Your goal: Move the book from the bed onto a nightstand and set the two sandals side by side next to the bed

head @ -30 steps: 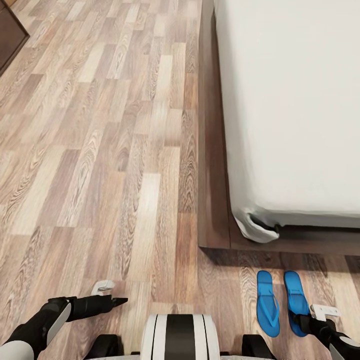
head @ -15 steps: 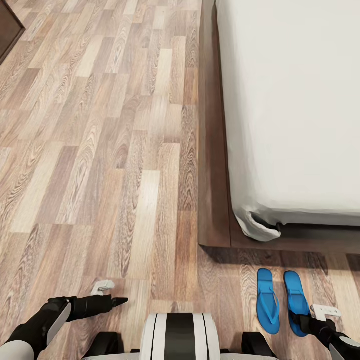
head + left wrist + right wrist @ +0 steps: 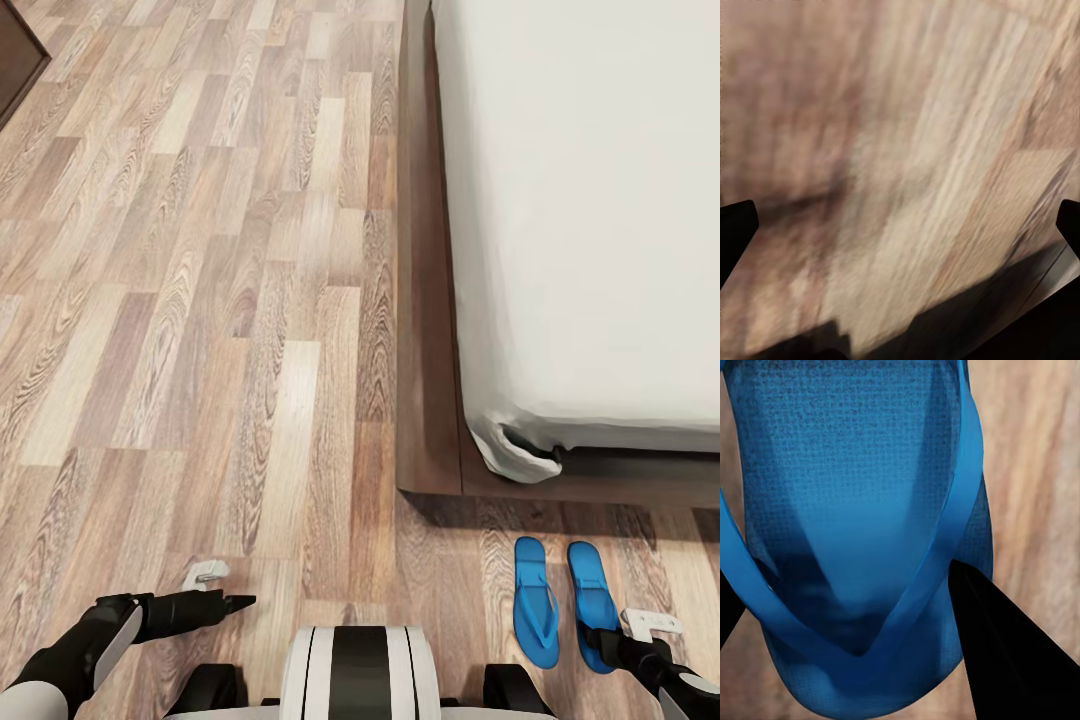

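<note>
Two hands low in the head view. Right hand point(image 3: 603, 640) sits over the toe end of the right sandal point(image 3: 593, 604); in its wrist view dark fingers point(image 3: 1009, 649) flank the blue sole and thong strap point(image 3: 862, 547), but whether they clench it or stand released, cannot tell. Left hand point(image 3: 240, 601) hovers over bare floor point(image 3: 200, 300), well apart from the sandals; its fingertips point(image 3: 735, 232) sit wide at the edges of the blurred wrist view, released, grasping nothing.

Left sandal point(image 3: 535, 603) lies just beside the right one, a narrow gap between, both flat on the planks near the foot end of the bed point(image 3: 580, 200). Long axes parallel, running toward the bed frame point(image 3: 430, 300); heels toward the bed, toes toward the robot.

Mattress top shown is plain and pale.

Against half a second ago: no shift in sandals, hands or view. Against one second ago: the whole view has slid slightly, a camera move.
</note>
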### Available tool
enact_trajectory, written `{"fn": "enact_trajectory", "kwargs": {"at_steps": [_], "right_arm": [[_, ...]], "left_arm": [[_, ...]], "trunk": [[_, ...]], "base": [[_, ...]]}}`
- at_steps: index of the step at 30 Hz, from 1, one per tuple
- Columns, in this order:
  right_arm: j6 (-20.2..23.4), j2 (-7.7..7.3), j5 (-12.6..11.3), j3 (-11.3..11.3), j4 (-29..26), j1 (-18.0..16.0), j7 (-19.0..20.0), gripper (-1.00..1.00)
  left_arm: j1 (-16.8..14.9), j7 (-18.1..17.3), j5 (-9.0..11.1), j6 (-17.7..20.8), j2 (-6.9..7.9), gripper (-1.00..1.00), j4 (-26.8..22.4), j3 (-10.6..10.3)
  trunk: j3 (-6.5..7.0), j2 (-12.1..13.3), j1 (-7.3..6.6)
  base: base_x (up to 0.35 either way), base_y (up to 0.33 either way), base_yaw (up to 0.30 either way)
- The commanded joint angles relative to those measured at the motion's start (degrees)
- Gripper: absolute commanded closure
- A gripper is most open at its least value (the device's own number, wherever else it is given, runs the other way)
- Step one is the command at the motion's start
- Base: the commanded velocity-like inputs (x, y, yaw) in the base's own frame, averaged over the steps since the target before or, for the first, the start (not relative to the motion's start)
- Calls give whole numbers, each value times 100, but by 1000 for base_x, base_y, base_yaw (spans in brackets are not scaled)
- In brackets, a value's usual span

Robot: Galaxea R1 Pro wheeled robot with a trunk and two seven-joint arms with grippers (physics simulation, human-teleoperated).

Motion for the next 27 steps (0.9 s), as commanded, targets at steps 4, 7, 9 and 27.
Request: {"fn": "enact_trajectory", "kwargs": {"at_steps": [4,7,9,27], "right_arm": [[-19,0,-44,-13,3,-4,41,100],[-20,0,-44,-13,1,-4,41,-100],[-20,0,-44,-13,1,-4,39,-100],[-20,0,-44,-18,1,-2,41,-100]], "left_arm": [[-1,12,59,46,7,-100,-4,-29],[-1,12,57,46,5,-100,-4,-29],[-1,12,58,46,7,-100,-4,-29],[-1,3,59,46,7,-100,-3,-29]], "trunk": [[-3,-1,-1],[-3,-1,-1],[-3,-1,-1],[108,6,-14]], "base": [[0,0,0],[0,0,0],[0,0,0],[0,0,0]]}}
